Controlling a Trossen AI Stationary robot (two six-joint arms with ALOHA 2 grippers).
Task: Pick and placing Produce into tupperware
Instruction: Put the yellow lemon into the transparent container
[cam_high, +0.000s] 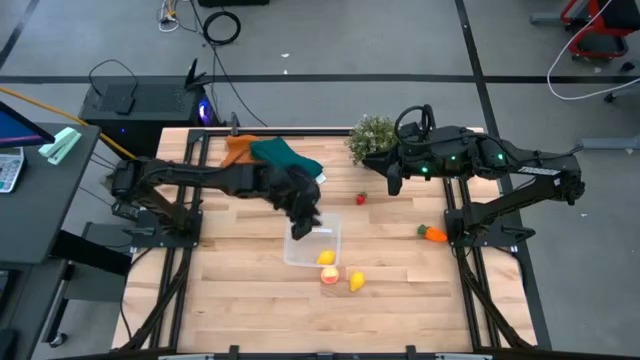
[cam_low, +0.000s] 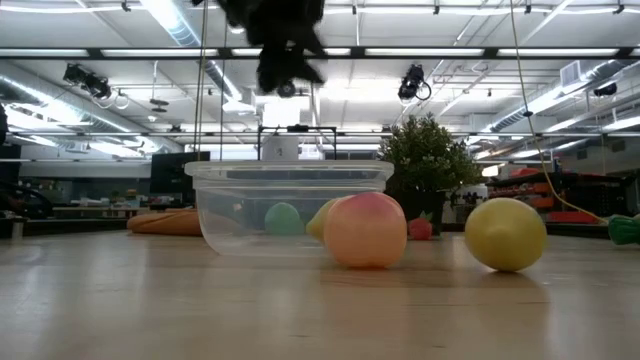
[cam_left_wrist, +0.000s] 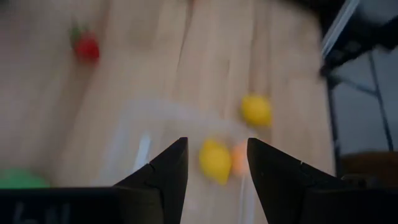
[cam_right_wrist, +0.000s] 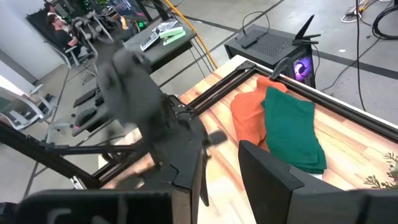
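The clear tupperware (cam_high: 296, 252) stands near the table's middle, with a yellow piece (cam_high: 326, 257) lying in it and a green piece (cam_low: 283, 218) just beyond its far side. A peach-coloured piece (cam_high: 330, 275) and a yellow lemon (cam_high: 356, 281) lie on the table just off its near right corner. The red strawberry (cam_high: 361, 198) and the orange carrot (cam_high: 433, 233) lie farther right. My left gripper (cam_high: 303, 218) hangs open and empty above the tub's far left part; through its fingers (cam_left_wrist: 214, 186) I see the yellow piece (cam_left_wrist: 214, 160) below. My right gripper (cam_high: 392, 182) waits open beside the potted plant.
A bushy potted plant (cam_high: 372, 137) stands at the far edge, right of centre. An orange cloth (cam_high: 237, 148) and a teal cloth (cam_high: 285, 157) lie at the far edge behind the left arm. Bare wood lies along the near edge and left of the tub.
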